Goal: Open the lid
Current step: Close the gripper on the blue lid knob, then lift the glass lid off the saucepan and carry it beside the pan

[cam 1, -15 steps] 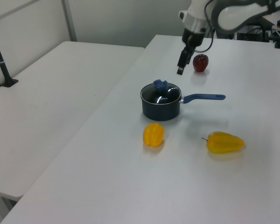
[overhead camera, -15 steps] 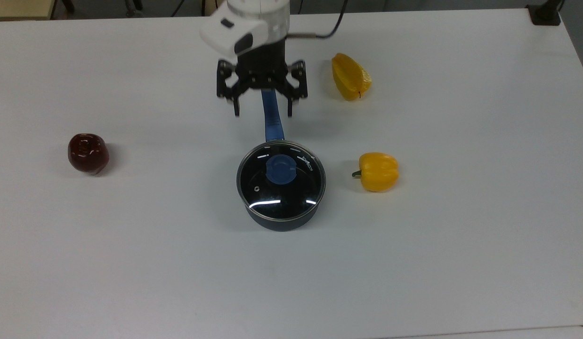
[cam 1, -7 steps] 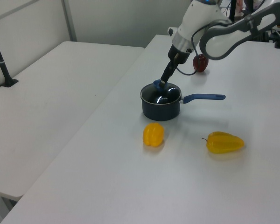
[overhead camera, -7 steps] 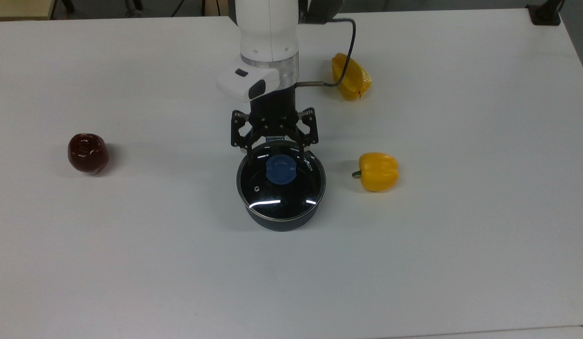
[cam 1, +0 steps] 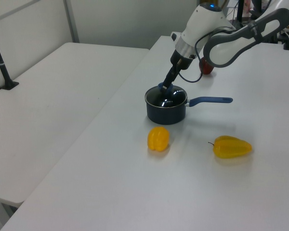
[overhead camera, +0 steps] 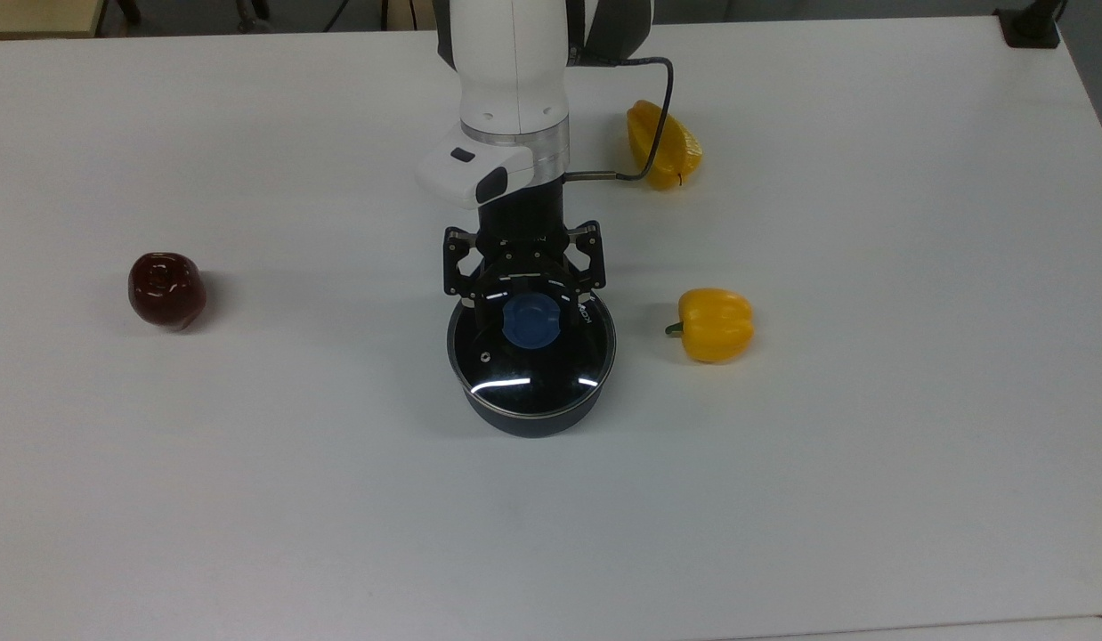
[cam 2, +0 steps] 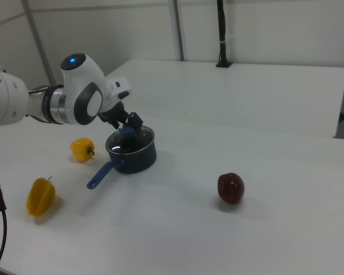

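The round glass lid (overhead camera: 533, 367) with its metal rim sits on the dark saucepan (overhead camera: 529, 420) at the table's middle. Its blue knob (overhead camera: 529, 322) stands at the centre. My gripper (overhead camera: 526, 311) is open and low over the lid, one finger on each side of the knob and not closed on it. In the left view the gripper (cam 1: 166, 88) reaches down at a slant onto the lid (cam 1: 166, 98), and the pan's blue handle (cam 1: 209, 100) points to the left view's right. In the right view the gripper (cam 2: 129, 129) is at the pan (cam 2: 133, 158).
A dark red apple (overhead camera: 166, 290) lies to the top view's left. A yellow bell pepper (overhead camera: 715, 324) sits close to the pan on the top view's right, and a longer yellow pepper (overhead camera: 662, 145) lies farther back. A cable (overhead camera: 651, 133) loops off the wrist.
The gripper came forward from above the pan's handle and dropped onto the lid, still open. It now straddles the knob. The lid and pan have not moved.
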`<action>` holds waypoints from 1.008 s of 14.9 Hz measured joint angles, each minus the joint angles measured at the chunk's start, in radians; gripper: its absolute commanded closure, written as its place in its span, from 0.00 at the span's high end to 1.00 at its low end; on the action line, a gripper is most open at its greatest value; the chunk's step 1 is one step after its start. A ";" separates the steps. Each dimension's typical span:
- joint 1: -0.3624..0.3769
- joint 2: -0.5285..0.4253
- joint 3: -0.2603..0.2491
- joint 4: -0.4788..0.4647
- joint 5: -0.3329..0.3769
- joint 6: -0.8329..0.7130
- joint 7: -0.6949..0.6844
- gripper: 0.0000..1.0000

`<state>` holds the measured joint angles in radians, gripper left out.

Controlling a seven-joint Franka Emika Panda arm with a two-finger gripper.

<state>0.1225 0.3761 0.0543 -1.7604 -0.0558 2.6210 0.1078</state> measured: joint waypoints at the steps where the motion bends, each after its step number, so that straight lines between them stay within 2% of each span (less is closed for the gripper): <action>1: 0.000 0.000 0.000 0.001 0.000 0.000 0.000 0.84; 4: 0.002 0.000 0.001 0.002 0.000 0.000 0.000 0.74; 7: 0.008 0.000 0.001 0.002 0.000 0.000 0.000 0.73; 9: 0.010 0.000 0.001 0.002 -0.001 0.000 0.000 0.61; 11: 0.010 0.000 0.001 0.003 -0.002 0.000 0.000 0.43; 13: 0.011 -0.001 0.001 0.003 -0.002 0.000 0.000 0.35; 15: 0.011 -0.001 0.001 0.003 -0.002 0.000 0.000 0.35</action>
<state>0.1331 0.3752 0.0550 -1.7571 -0.0580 2.6210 0.1081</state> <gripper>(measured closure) 0.388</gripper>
